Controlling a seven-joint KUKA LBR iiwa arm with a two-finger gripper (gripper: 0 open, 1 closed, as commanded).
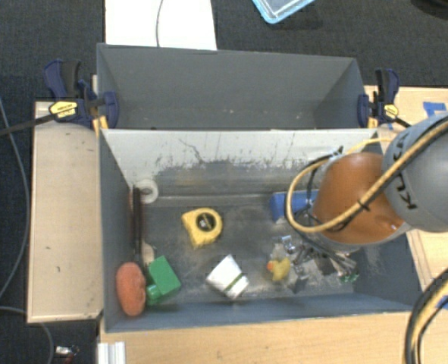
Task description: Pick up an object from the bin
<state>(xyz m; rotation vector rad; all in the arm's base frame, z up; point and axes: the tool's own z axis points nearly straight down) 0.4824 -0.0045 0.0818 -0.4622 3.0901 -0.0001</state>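
Observation:
My gripper (pixel 305 261) is low in the front right part of the bin, under the arm's orange cover. A small yellow thing (pixel 278 268) lies right against its left side; I cannot tell whether it is between the jaws. To the left of that lies a white block with a green edge (pixel 227 275). A blue thing (pixel 283 203) sits behind the gripper, partly hidden by the cover.
A yellow tape measure (pixel 202 226) lies mid-bin. At the front left are a green block (pixel 163 279) and a red-orange oval thing (pixel 130 288). A dark stick (pixel 137 222) runs along the left wall, with a white ring (pixel 146 192) at its far end.

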